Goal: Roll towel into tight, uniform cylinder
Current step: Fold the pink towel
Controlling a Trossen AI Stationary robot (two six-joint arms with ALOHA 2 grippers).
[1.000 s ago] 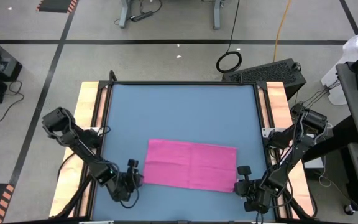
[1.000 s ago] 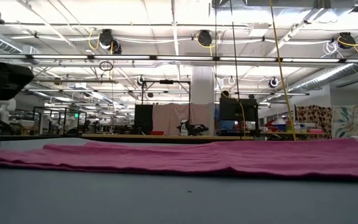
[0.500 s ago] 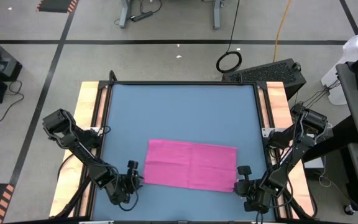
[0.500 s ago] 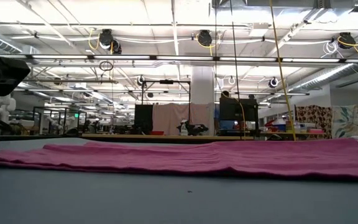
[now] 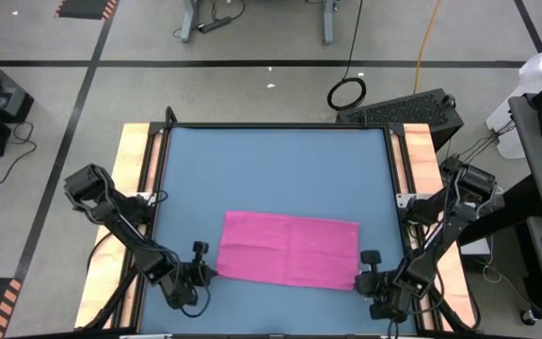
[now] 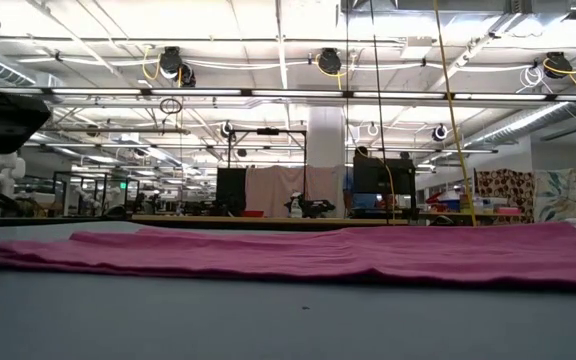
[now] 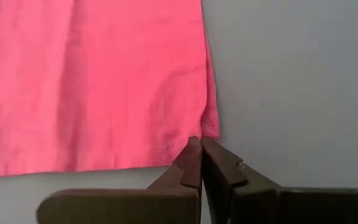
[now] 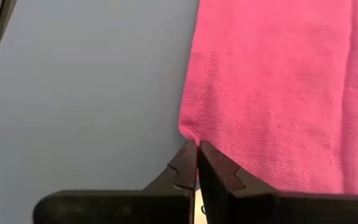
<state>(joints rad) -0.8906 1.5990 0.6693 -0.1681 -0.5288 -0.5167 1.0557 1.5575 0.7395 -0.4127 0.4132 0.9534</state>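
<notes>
Since a second ago my left gripper (image 7: 201, 144) has snapped its fingers together on the near left corner of the thin magenta-pink rectangular cloth towel (image 5: 288, 249), which lies flat on the blue tabletop (image 5: 271, 174) toward its near edge. Soft, light and limp, I judge; corners are the place to take it. My right gripper (image 8: 197, 148) is pressed together, pinching the near right corner.

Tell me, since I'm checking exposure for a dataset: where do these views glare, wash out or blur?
Low view: ceiling lights blow out white above the thin magenta-pink rectangular towel; the near blue tabletop looks soft. Left wrist view: tabletop washed pale grey, towel weave crisp beside the left end effector. High view: even light, no glare.
</notes>
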